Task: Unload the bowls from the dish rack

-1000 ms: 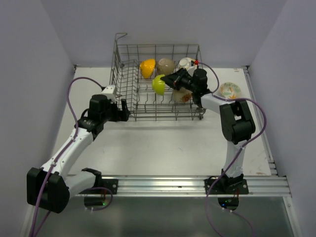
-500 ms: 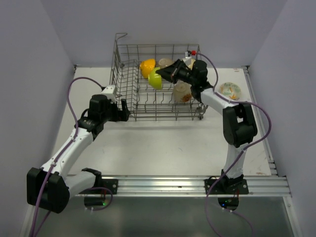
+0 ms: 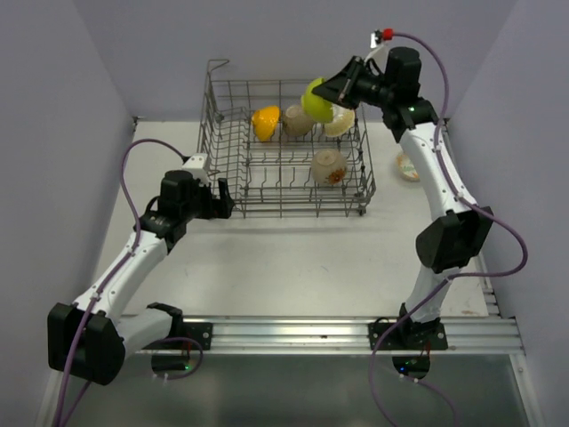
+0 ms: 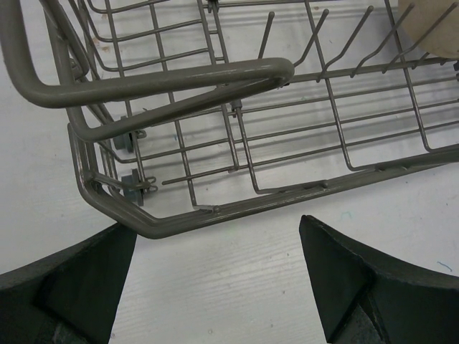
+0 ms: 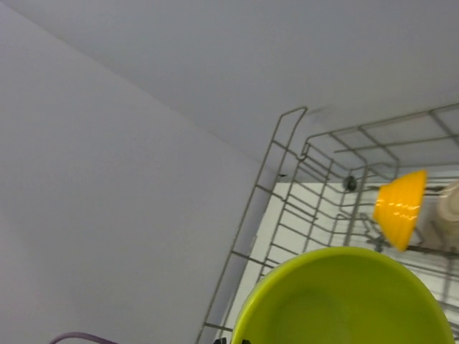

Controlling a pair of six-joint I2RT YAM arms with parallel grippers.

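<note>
Right gripper (image 3: 332, 93), clamped on the lime bowl (image 3: 314, 100), just hoisted it clear above the dish rack (image 3: 218, 133). Left gripper (image 3: 221, 197) sits spread open beside the rack. Orange bowl (image 3: 265, 122) and others still inside.

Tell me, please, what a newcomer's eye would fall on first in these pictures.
The right claw holds a green bowl in the air above the far right corner of the rack. Inside the rack, an orange bowl at the back and a beige bowl nearer the front stand out. The left claw is open by the rack's near left corner.
</note>
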